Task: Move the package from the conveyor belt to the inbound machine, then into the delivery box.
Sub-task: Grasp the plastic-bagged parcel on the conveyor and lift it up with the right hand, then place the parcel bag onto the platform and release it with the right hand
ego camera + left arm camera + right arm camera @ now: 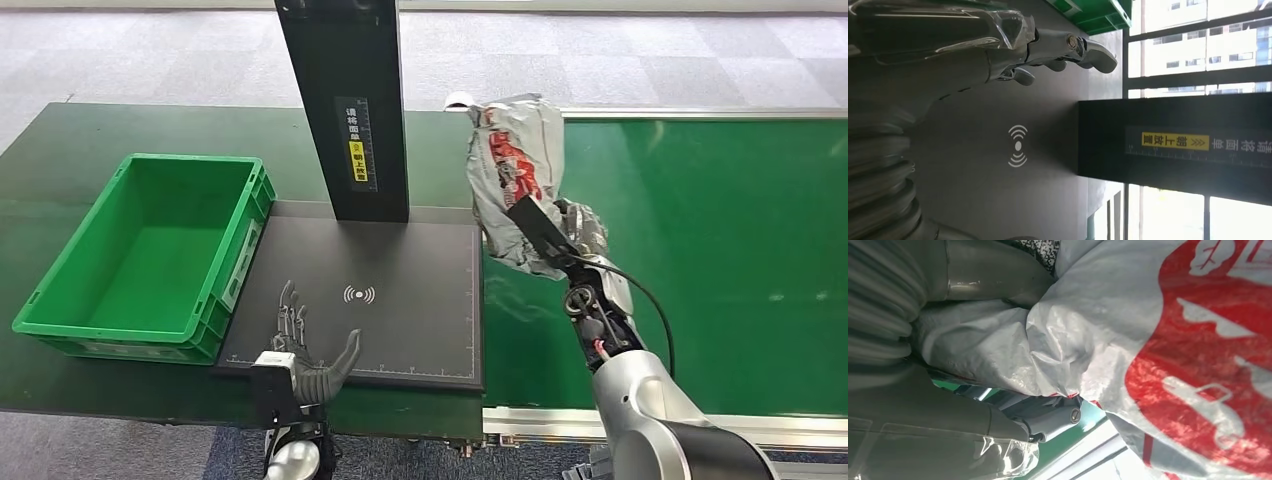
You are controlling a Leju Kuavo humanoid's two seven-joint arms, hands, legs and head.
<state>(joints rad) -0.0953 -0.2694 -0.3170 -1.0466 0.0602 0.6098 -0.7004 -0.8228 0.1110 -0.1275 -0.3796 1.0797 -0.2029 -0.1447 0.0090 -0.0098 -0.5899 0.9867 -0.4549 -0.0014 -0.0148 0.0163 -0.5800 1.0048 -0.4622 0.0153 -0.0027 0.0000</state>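
A crumpled grey plastic package with red print hangs above the seam between the green conveyor belt and the black inbound machine pad. My right hand grips it from below; up close the package is pressed against the hand's thumb. My left hand hovers at the pad's near edge, fingers spread and holding nothing; in the left wrist view its fingers lie over the pad near the white scan symbol. The green delivery box stands to the pad's left, with nothing in it.
A black scanner post with a yellow label rises from the pad's far edge, just left of the package. The dark table carries the box and the pad. Grey carpet tiles lie beyond.
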